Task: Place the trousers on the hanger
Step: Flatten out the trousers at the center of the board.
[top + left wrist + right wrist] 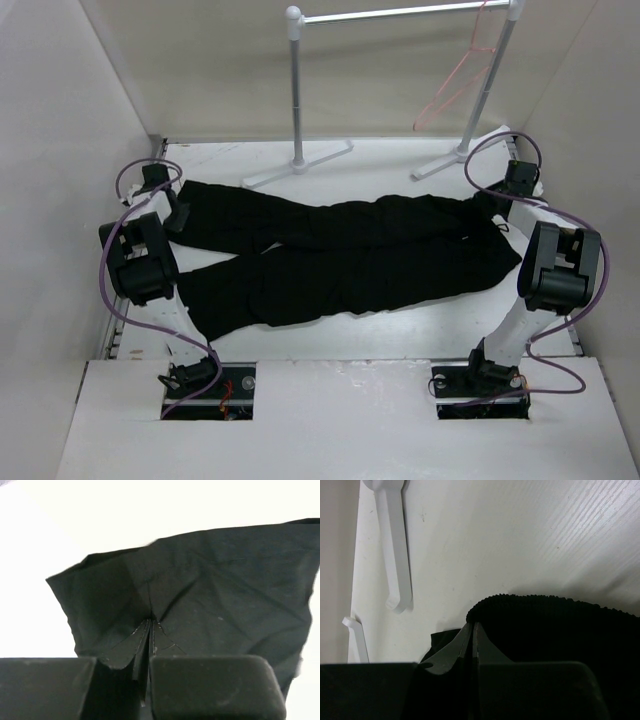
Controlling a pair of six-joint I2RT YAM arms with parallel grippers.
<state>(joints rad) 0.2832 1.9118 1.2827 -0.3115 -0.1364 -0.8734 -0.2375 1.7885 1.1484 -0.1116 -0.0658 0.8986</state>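
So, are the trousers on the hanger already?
No, off. The trousers lie spread on the table; the hanger hangs bare on the rail.

Bright, even light — whites glare, trousers (560,645) underexposed.

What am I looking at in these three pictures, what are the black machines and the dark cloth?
This is one robot with two arms: a left arm and a right arm bolted to a white table. The wide picture is from a camera above and behind them; the other two are from cameras on their wrists. Black trousers lie across the table. The left gripper is pinched on a leg end, the right gripper on a ribbed edge. Behind stands a clothes rail with a pink wire hanger hanging from it.
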